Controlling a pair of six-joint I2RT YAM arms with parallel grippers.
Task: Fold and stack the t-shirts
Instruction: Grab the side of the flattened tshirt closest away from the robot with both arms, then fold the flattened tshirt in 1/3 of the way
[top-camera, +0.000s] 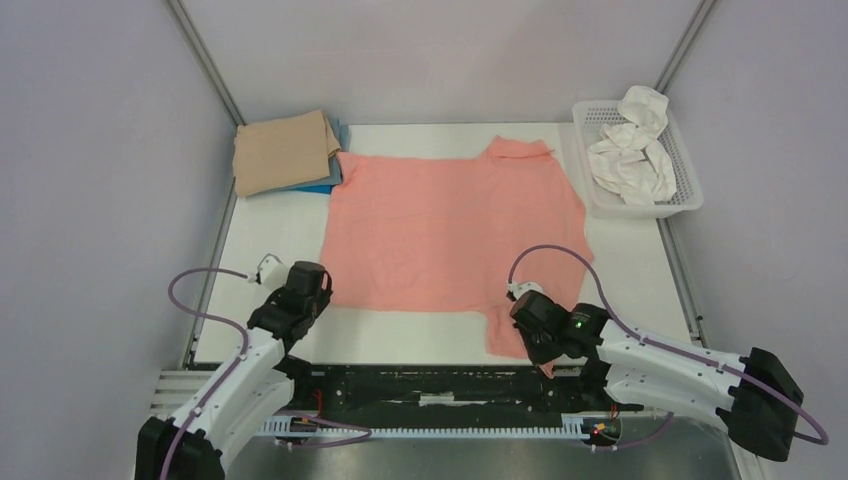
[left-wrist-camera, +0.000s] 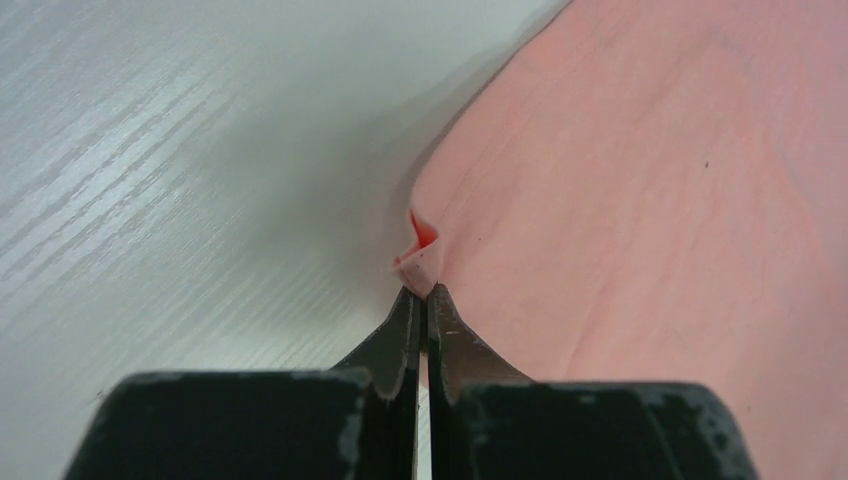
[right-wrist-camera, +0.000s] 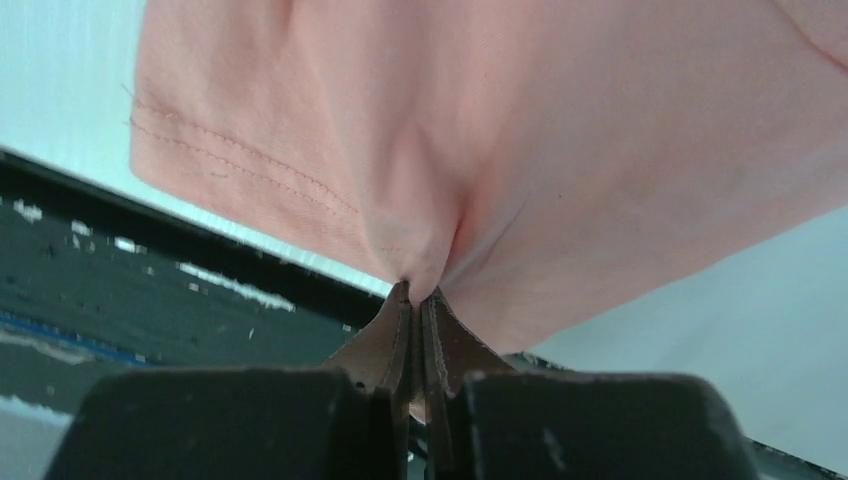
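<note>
1. The salmon-pink t-shirt (top-camera: 450, 230) lies spread mid-desk (top-camera: 270, 235); the folded tan t-shirt (top-camera: 285, 150) sits at the far-left corner.
2. Your left end effector (left-wrist-camera: 425, 295) is clamped on its near-left corner, and your right end effector (right-wrist-camera: 418, 292) on the near-right flap.
3. Lift both evenly, keep the edge taut, and fold toward the far edge.

The right gripper (right-wrist-camera: 417, 292) pinched a fold of the salmon-pink t-shirt (right-wrist-camera: 560, 130), its jaws pressed together on the puckered cloth. A stitched hem (right-wrist-camera: 240, 160) ran leftward above the white table (right-wrist-camera: 60, 70) and a black rail (right-wrist-camera: 150, 270).
</note>
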